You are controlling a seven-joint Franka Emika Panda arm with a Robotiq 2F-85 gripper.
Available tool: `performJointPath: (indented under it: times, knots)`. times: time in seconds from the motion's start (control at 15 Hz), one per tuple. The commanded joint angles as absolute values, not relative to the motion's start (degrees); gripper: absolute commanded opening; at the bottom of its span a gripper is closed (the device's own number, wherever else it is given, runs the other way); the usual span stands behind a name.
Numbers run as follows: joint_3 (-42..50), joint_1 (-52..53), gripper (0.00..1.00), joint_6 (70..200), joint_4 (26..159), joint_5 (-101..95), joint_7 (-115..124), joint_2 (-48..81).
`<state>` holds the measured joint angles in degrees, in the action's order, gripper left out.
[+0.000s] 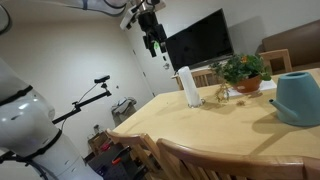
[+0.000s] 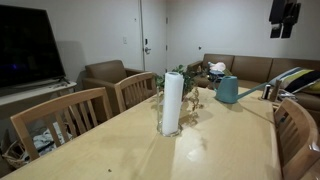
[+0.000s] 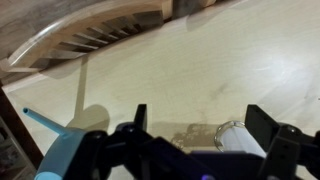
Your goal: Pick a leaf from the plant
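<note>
In an exterior view, your hand hangs high in the upper middle of the frame, well above the counter and just left of the dark television. To its right along the counter stands the white cylinder. Next comes the plant in its low pot near the far edge, right of centre. The teal watering can sits at the right edge. The hand is well apart from the plant, up and to its left in the picture.

In the wrist view the watering can shows at the lower left. Right of it, your hand fills the bottom of the frame. Its fingers are spread wide with nothing between them, only the counter and the white cylinder's base behind. The base of the white cylinder shows just inside the right finger. A wooden chair curves across the upper left.
</note>
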<state>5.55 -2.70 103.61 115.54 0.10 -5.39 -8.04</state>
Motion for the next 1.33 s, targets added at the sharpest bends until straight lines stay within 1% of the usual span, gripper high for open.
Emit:
performJointPath:
  times: [0.0, 0.47, 0.87, 1.27]
  knots:
    - [5.2, -3.1, 1.00, 103.3, 114.3, 0.5, -5.3, -7.2]
    - [5.5, -3.4, 1.00, 106.6, 104.8, 2.7, -3.7, -0.9]
    - [5.4, -4.2, 1.00, 103.8, 94.0, 5.1, -3.7, 8.0]
    - [4.9, -4.3, 1.00, 102.9, 86.7, 4.2, -2.0, 15.7]
